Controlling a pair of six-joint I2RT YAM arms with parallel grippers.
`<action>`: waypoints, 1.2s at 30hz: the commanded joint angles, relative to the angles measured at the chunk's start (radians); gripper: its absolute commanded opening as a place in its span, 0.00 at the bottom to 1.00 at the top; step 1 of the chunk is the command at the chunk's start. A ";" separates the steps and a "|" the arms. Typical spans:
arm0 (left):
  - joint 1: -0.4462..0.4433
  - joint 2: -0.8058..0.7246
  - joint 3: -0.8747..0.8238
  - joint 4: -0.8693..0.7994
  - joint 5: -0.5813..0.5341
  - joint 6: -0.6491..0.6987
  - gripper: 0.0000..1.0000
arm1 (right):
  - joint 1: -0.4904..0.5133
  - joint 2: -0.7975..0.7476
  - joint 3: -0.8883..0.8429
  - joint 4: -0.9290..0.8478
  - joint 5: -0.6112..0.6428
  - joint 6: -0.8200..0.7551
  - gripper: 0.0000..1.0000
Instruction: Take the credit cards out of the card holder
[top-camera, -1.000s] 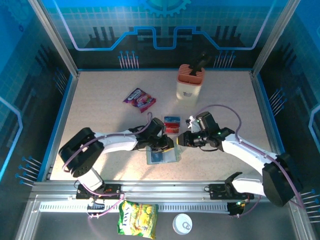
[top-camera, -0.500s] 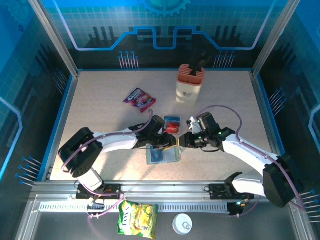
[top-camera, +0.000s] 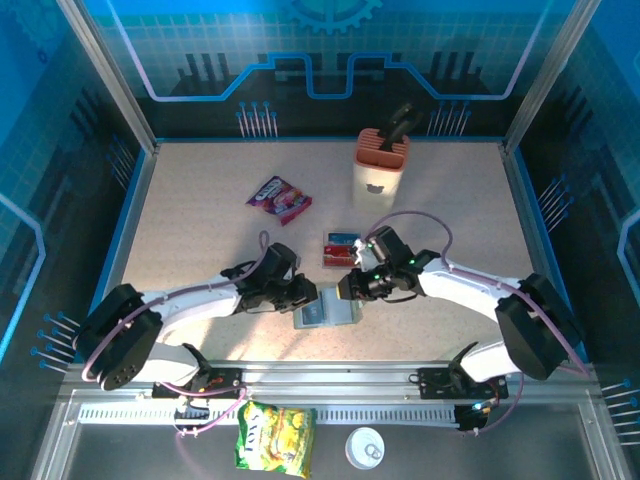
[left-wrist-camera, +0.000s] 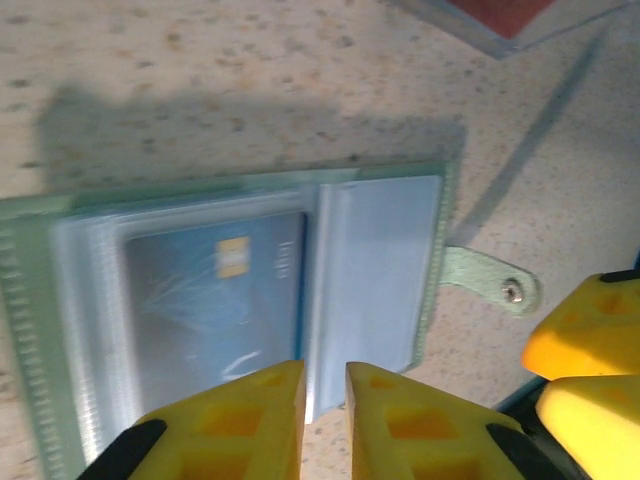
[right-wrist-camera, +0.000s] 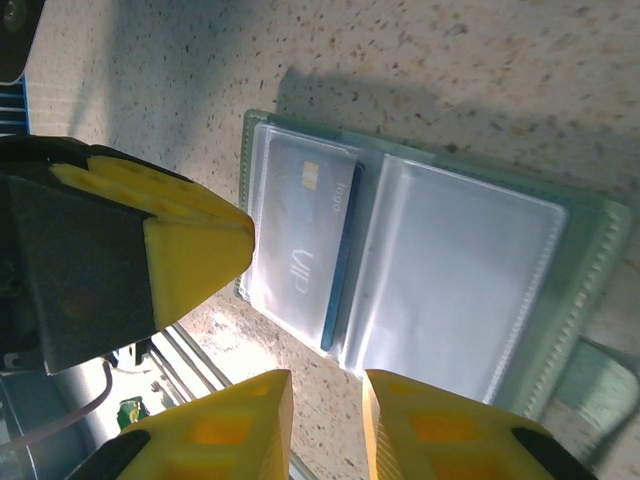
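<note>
card holder (left-wrist-camera: 385, 260) open, floppy? | blue card (left-wrist-camera: 210, 300) prob. stiff, slick; pinch edge at fold | L gripper (left-wrist-camera: 324, 378), R gripper (right-wrist-camera: 327, 388): narrow gap, empty

A robotics lab test cell. A speckled beige table (top-camera: 200, 200) sits inside an enclosure of aluminium frame posts (top-camera: 105, 70) and blue wall panels (top-camera: 330, 50) printed with circuit lines and a gear. Two white robot arms, the left arm (top-camera: 190, 300) and the right arm (top-camera: 470, 285), are bolted to a metal rail (top-camera: 330, 385) at the near edge. Household props lie about: a knife block (top-camera: 380, 170), a snack packet (top-camera: 279, 198) and a yellow bag (top-camera: 275, 438).
</note>
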 joint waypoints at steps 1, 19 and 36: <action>0.016 -0.052 -0.044 -0.034 -0.032 0.002 0.16 | 0.036 0.041 0.044 0.019 -0.007 0.019 0.25; 0.026 -0.037 -0.109 -0.013 -0.034 0.011 0.00 | 0.112 0.207 0.120 0.047 -0.015 0.044 0.25; 0.027 -0.026 -0.099 -0.087 -0.075 0.037 0.00 | 0.128 0.301 0.164 0.087 -0.031 0.057 0.28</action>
